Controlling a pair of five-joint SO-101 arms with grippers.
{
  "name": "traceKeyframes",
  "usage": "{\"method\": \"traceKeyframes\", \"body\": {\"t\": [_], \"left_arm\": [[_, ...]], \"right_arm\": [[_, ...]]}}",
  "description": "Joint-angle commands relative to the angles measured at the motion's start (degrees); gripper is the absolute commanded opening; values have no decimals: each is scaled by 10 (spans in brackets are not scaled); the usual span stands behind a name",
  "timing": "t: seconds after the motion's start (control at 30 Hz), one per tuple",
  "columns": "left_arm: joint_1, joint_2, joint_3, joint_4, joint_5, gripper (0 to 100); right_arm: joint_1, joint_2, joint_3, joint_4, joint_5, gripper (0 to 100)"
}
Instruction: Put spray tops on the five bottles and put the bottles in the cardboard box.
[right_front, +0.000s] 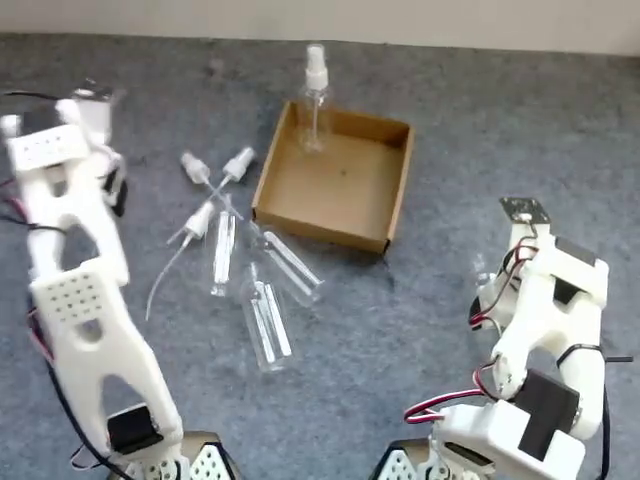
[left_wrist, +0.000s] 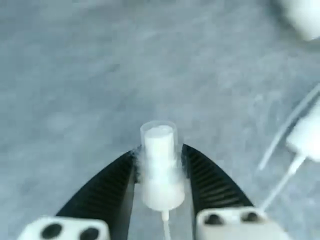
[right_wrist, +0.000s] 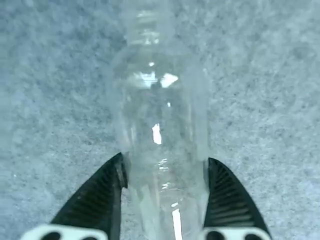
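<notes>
the left pincer (left_wrist: 160, 152) is clamped on a spray top (left_wrist: 160, 172). its black jaws press the white collar from both sides, the clear cap points away from the wrist, and the thin dip tube runs back between the jaws. the grey bench (left_wrist: 75, 75) lies beneath it. off to one side of this pincer, near but not touching it, are loose spray tops (left_wrist: 306, 134) with their tubes trailing.

the right pincer (right_wrist: 165, 161) is opening around a clear bottle (right_wrist: 160, 110), one jaw on each side of its lower body. the bottle's bare threaded neck points straight away from the wrist, over the bench.

from above, the cardboard box (right_front: 320, 228) sits between the two pincers, well apart from both. in the box corner nearest the left pincer, a capped bottle (right_front: 315, 95) stands upright against the far wall. three loose spray tops lie on the bench between the left pincer and the box, close together, with their tubes pointing different ways. just beyond them from that pincer, toward the arm bases, three uncapped bottles (right_front: 265, 320) lie on their sides. one is close beside the box's near wall, though whether they touch cannot be told, and the other two are next to it. all three are well apart from the right pincer, which is on the other side of the box from them.
</notes>
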Motion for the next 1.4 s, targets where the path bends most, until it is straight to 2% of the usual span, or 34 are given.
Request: {"method": "traceKeyframes", "body": {"t": [0.0, 0.2, 0.33, 0.5, 0.63, 0.9, 1.07, 1.13, 1.37], "left_arm": [[-5, -132, 87, 8, -15, 2], [39, -317, 315, 4, -55, 2], [77, -467, 487, -55, -55, 2], [166, -662, 726, -148, -52, 2], [253, -785, 866, -192, -39, 3], [349, -881, 992, -289, 127, 4], [352, -887, 1046, -353, 140, 4], [352, -887, 1061, -358, 140, 4], [352, -887, 1073, -360, 137, 4]], "right_arm": [[10, 5, -7, -7, -9, 111], [6, -35, -9, 29, -9, 111], [5, -95, -8, 42, -9, 114], [-27, -140, -9, 84, -8, 205], [-36, -135, -36, 112, -8, 268], [-42, -75, -125, 123, -28, 290], [-81, 20, -229, 155, -20, 290], [-96, 67, -258, 177, 1, 289], [-106, 140, -285, 182, 3, 289]]}}
